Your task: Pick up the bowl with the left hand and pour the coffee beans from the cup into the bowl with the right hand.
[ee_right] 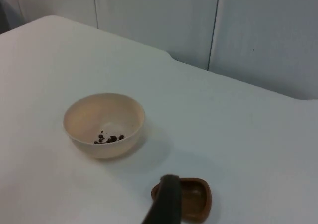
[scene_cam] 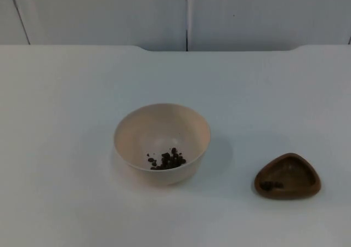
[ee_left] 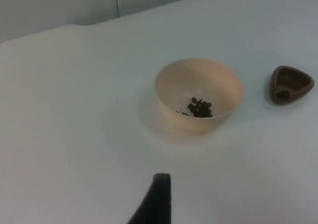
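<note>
Left gripper (ee_left: 158,196): one black fingertip seen, well back from bowl (scene_cam: 162,143); jaw state can't tell. Right gripper (ee_right: 166,199) hangs high, back from cup (scene_cam: 287,176); same, can't tell. Bowl mid-table, beans (scene_cam: 167,160) already inside; cup at its 4 o'clock, apart, nearly empty. Judgement: pour looks done, both arms withdrawn. If re-gripping, take bowl by rim, keep level.
</note>
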